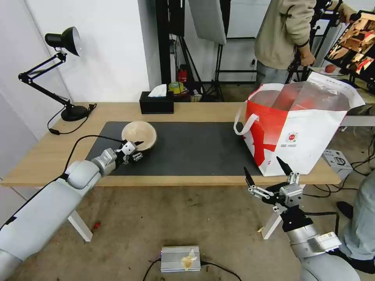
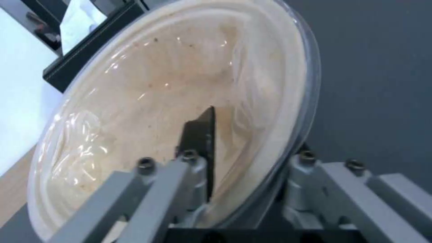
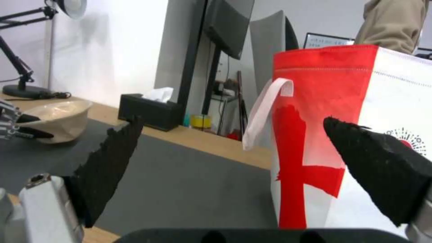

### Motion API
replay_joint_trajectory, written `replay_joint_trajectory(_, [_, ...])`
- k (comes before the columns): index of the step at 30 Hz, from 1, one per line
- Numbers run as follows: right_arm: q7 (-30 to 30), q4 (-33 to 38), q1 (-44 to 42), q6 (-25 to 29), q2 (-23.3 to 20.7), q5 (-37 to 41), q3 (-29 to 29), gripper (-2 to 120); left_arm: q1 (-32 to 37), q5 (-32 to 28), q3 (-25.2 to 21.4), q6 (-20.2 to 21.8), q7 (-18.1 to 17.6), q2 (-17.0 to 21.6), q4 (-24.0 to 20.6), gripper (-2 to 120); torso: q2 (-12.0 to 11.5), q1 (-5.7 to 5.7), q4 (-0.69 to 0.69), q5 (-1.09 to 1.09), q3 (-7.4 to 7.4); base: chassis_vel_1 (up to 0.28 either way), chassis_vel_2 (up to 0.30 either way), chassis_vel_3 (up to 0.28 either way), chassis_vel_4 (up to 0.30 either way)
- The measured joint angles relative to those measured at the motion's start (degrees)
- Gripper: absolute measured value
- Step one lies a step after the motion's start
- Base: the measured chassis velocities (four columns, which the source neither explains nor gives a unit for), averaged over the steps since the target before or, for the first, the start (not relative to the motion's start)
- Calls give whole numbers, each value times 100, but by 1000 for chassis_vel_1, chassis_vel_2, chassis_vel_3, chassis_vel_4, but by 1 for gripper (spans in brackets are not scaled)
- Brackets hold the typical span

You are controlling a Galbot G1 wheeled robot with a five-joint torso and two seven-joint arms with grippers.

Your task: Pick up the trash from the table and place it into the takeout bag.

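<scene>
Currently, item list, placed rel. to the dark grey mat point(image 1: 187, 148):

Table point(image 1: 43, 156): light-wood top, white legs; mat lies along its middle.

Trash, beige bowl point(image 1: 139, 134): shallow, at mat's left-rear part, upright on its base w/ its open side facing up. In left wrist view the bowl point(image 2: 171, 101) has a clear film lining w/ small brown specks.

Left gripper point(image 1: 133, 150): at mat's left part, clamped on the bowl's near rim. Left wrist view shows one black finger point(image 2: 200, 141) inside the bowl, the other behind the rim on the outside. From the right wrist view the same gripper point(image 3: 20, 126) sits against the bowl point(image 3: 58, 118).

Takeout bag point(image 1: 300, 132): white & red, silver foil lining, small red logo; upright on mat's right end, mouth open, white strap handle point(image 1: 246, 123) hanging on the side toward mat centre. Bag point(image 3: 342, 111) fills the right wrist view's far side.

Right gripper point(image 1: 268, 173): in front of table's near edge, below mat's right end, close to the bag's front; fingers point(image 3: 108, 162) spread wide, nothing between them.

Tissue box point(image 1: 156, 102): black, behind mat's left-rear edge, white tissue sticking up.

Desk lamp point(image 1: 62, 70): black, jointed arm, well left-rear of mat, base on the wood.
</scene>
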Motion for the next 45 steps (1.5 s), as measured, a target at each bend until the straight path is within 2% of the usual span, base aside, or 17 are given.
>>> replay_joint_trajectory(1, [0,0,0,0,0,0,0,100,0,0,1,-2,0,-5,3,15,0,0,0,0,0,0,0,0,0])
replay_joint_trajectory(2, [0,0,0,0,0,0,0,100,0,0,3,-5,-4,-16,15,9,0,0,0,0,0,0,0,0,0])
replay_joint_trajectory(6, [0,0,0,0,0,0,0,100,14,-2,5,-18,2,-41,54,1,0,0,0,0,-1,0,0,0,0])
replay_joint_trajectory(22, [0,0,0,0,0,0,0,100,119,-15,-69,-122,22,-35,41,1,-1,0,0,-1,0,0,0,0,0])
replay_joint_trajectory(29, [0,0,0,0,0,0,0,100,127,-182,-85,-226,91,43,-151,1,-2,0,0,-1,1,0,0,0,0])
replay_joint_trajectory(33, [0,0,0,0,0,0,0,100,121,-299,-103,-283,76,119,-344,1,-2,0,0,-1,1,0,0,0,0])
replay_joint_trajectory(36, [0,0,0,0,0,0,0,100,120,-472,-175,-296,50,282,-713,1,-1,0,0,0,1,0,0,0,0])
replay_joint_trajectory(38, [0,0,0,0,0,0,0,100,115,-514,-190,-296,46,326,-807,1,-1,0,0,0,1,0,0,0,0])
replay_joint_trajectory(40, [0,0,0,0,0,0,0,100,76,-695,-222,-291,32,480,-1135,1,-1,0,0,0,1,0,0,0,0])
replay_joint_trajectory(45, [0,0,0,0,0,0,0,100,5,-844,-276,-280,21,605,-1432,1,0,0,-1,2,0,0,0,0,0])
